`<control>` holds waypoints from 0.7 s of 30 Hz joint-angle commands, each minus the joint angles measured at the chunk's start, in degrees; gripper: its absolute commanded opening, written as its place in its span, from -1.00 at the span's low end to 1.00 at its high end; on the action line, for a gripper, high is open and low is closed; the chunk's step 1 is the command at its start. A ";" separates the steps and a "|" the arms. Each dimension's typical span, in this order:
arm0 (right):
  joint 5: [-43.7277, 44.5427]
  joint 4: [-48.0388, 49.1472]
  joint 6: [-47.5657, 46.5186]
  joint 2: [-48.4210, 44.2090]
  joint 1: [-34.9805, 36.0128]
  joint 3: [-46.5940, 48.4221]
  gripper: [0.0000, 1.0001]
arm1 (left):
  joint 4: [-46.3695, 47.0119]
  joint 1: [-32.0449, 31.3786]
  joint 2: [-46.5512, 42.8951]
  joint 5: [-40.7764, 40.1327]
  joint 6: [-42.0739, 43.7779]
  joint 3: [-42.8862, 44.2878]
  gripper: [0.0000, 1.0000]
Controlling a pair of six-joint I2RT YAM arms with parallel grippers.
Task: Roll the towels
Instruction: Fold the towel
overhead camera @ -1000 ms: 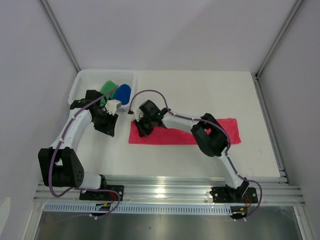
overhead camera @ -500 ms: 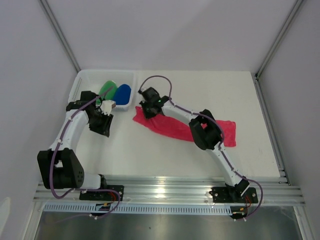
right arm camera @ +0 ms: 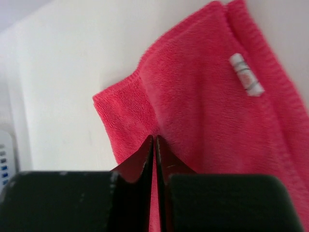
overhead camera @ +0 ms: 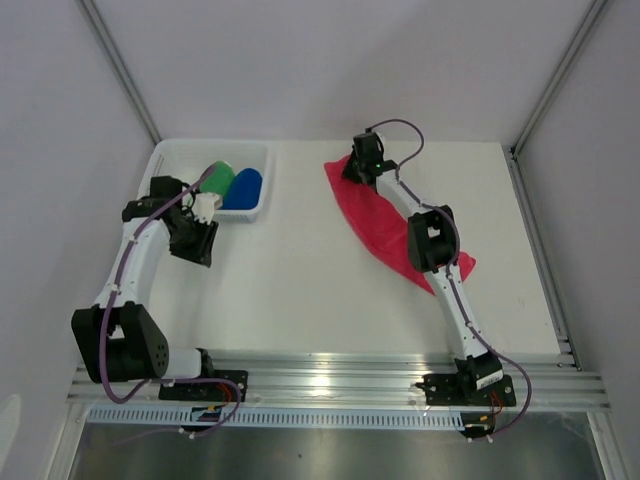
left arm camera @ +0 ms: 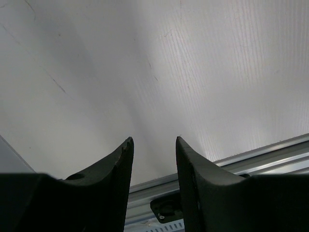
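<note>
The pink-red towel point(overhead camera: 375, 215) lies stretched in a diagonal strip across the right half of the table. Its far end is pinched in my right gripper point(overhead camera: 358, 165), reached out to the back of the table. In the right wrist view the jaws point(right arm camera: 154, 137) are pressed together on a fold of that towel point(right arm camera: 207, 111), which carries a small white label point(right arm camera: 246, 73). A rolled green towel point(overhead camera: 218, 178) and a rolled blue towel point(overhead camera: 245, 187) sit in the white basket point(overhead camera: 165, 160). My left gripper point(overhead camera: 197, 250) hovers open over bare table point(left arm camera: 154, 140), holding nothing.
The white mesh basket stands at the back left corner, just beyond my left arm. An aluminium rail point(overhead camera: 330, 375) runs along the near table edge. Grey walls close in the left, right and back sides.
My right gripper has carried the towel's end from the left-middle of the table to the far back, swinging the towel from crosswise to diagonal. The left arm drew back slightly to the left.
</note>
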 commanded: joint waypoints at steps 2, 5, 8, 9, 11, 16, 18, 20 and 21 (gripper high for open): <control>-0.40 10.31 4.03 -1.27 0.07 8.08 -0.68 | -1.36 0.68 -1.25 -0.09 -0.26 3.85 -0.12; -6.45 13.31 -1.23 -6.98 -2.47 7.05 -0.28 | -1.36 0.59 -1.34 1.23 -0.17 4.30 -0.11; -10.84 8.32 -10.53 -17.79 -5.73 0.66 -0.03 | -1.36 0.68 -0.90 3.33 -0.44 4.12 -0.09; -10.42 5.51 -13.08 -24.17 -6.69 -2.16 -0.02 | -1.28 0.59 -0.63 3.86 -0.44 4.12 -0.09; -5.10 -3.54 -18.35 -31.23 -9.58 -14.58 -0.24 | -1.19 0.59 -0.54 5.44 -0.53 4.47 -0.09; 4.61 -11.82 -20.32 -56.86 -13.29 -49.42 -0.89 | -1.62 0.51 0.42 6.68 -0.70 6.49 -0.09; 5.39 -12.70 -18.57 -62.53 -13.56 -62.75 -0.95 | -1.80 0.50 0.77 7.29 -0.70 7.46 -0.10; 5.93 -14.90 -16.55 -69.04 -13.56 -69.57 -1.00 | -1.80 0.42 0.95 7.91 -0.70 7.64 -0.10; 5.23 -15.25 -14.28 -70.71 -13.64 -75.69 -1.00 | -1.80 0.42 1.04 8.69 -0.70 7.90 -0.10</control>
